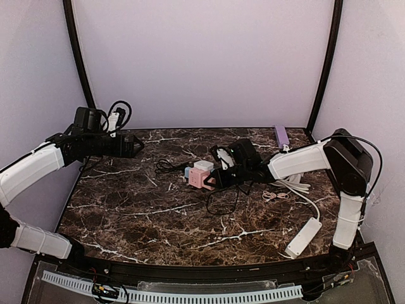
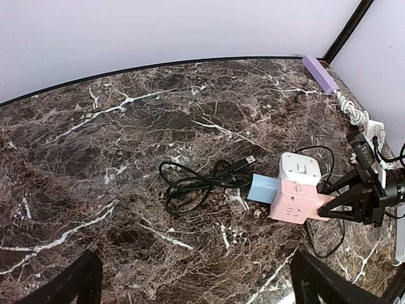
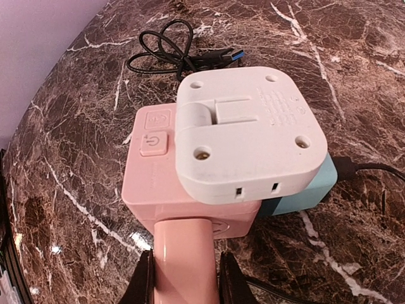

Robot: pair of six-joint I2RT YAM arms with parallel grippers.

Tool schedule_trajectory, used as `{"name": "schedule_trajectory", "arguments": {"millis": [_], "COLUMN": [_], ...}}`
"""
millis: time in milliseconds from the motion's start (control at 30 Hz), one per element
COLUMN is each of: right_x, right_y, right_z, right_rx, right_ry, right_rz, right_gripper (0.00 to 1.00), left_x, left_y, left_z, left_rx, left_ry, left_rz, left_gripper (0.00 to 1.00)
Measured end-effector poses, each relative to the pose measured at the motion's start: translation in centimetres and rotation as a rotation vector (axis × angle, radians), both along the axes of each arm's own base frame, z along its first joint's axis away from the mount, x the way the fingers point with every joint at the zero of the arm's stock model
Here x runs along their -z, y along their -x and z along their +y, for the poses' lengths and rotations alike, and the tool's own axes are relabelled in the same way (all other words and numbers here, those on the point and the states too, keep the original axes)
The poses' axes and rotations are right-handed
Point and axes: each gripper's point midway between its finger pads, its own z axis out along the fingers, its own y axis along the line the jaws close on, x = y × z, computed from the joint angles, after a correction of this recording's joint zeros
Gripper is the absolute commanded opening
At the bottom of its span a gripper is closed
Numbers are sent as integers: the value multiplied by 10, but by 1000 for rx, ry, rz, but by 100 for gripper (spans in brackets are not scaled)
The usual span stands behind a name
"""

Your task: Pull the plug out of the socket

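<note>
The pink cube socket (image 1: 199, 178) sits mid-table, also in the left wrist view (image 2: 294, 201) and the right wrist view (image 3: 158, 183). A white adapter (image 3: 247, 139) is plugged into its top and a light blue block (image 3: 297, 196) into one side. A pink plug (image 3: 186, 253) sticks out of the face toward my right arm. My right gripper (image 3: 183, 278) is shut on that plug, one finger (image 3: 144, 282) on each side of it; it also shows from above (image 1: 218, 180). My left gripper (image 1: 133, 147) is open and empty, raised over the table's far left (image 2: 193, 269).
A coiled black USB cable (image 2: 202, 180) lies just left of the socket. Another black cable (image 1: 221, 199) loops in front of it. A long white power strip (image 1: 302, 236) lies at the near right, white cords (image 1: 297, 187) behind it. A purple block (image 1: 281, 135) sits at the back right.
</note>
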Motion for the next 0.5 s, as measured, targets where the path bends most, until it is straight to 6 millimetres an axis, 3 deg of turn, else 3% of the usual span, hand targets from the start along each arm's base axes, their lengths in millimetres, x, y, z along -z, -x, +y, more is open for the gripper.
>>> {"name": "schedule_trajectory", "arguments": {"millis": [300, 500], "right_x": [-5, -20], "right_y": [6, 24], "right_z": [3, 15], "right_rx": [7, 0], "right_ry": [38, 37], "right_rz": [-48, -88], "right_gripper": [0, 0], "left_x": [12, 33], "left_y": [2, 14], "left_z": [-18, -52], "left_rx": [71, 178], "left_ry": [59, 83], "left_rz": [43, 114], "left_gripper": [100, 100]}}
